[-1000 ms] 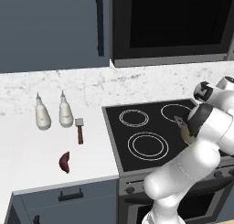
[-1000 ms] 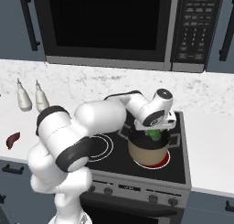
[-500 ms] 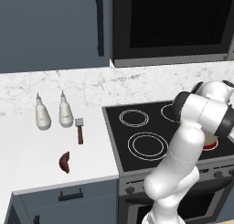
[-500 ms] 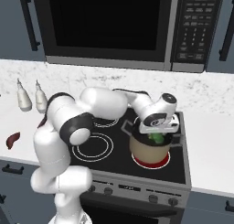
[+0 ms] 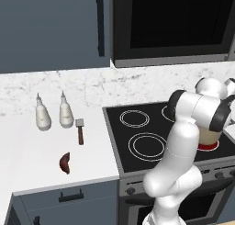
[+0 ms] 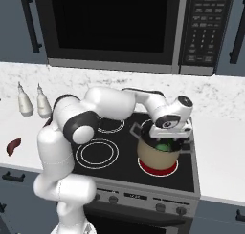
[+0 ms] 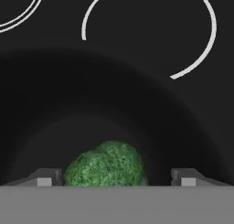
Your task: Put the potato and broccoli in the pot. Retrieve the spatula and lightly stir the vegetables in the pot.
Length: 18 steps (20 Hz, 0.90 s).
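The tan pot [image 6: 154,159] stands on the stove's front right burner, which glows red. My gripper [image 6: 168,136] hangs just over its mouth, pointing down. In the hand view the gripper [image 7: 117,178] is open, and the green broccoli [image 7: 106,166] lies between the fingertips against the pot's dark inside [image 7: 114,90], clear of the right finger. From the right base camera the broccoli [image 6: 165,145] shows inside the rim. The reddish-brown potato [image 5: 64,162] lies on the white counter near its front edge. The spatula [image 5: 80,131] rests behind it, blade toward the wall.
Two white pointed-tip bottles [image 5: 42,115] [image 5: 65,113] stand on the counter left of the spatula. The black stovetop [image 5: 137,141] has further burners left of the pot. A microwave [image 6: 115,27] hangs above the stove, and my arm arches over the cooktop.
The jaws have spread wider and let go of the broccoli, which now sits in the pot. The arm's elbow has swung while the hand stayed over the pot.
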Available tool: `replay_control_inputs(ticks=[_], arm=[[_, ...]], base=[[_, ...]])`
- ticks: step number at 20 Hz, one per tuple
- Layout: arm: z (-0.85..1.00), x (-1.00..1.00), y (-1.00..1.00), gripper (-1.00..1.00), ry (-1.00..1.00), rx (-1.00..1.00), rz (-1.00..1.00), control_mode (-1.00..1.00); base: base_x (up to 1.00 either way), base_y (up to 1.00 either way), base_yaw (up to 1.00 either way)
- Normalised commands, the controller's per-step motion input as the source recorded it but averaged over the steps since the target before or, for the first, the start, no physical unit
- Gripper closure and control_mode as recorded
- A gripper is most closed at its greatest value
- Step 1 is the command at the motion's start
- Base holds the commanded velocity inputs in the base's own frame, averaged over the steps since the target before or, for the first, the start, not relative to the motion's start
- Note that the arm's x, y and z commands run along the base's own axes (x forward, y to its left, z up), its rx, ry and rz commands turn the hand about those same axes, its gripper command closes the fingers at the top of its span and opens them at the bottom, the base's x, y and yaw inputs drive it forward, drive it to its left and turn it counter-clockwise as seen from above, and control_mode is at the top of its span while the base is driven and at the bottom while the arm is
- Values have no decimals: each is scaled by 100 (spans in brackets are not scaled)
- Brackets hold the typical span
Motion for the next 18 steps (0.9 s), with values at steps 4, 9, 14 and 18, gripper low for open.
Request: replay_control_inputs(ticks=[4,9,14,18], arm=[[38,-15,19,-100,0,0,-3,-100],[64,-57,40,-100,0,0,-2,-100],[13,-97,86,-100,-6,-9,0,-100],[3,-100,100,-100,-11,-17,0,-100]], base=[[0,0,0],[0,0,0],[0,0,0],[0,0,0]])
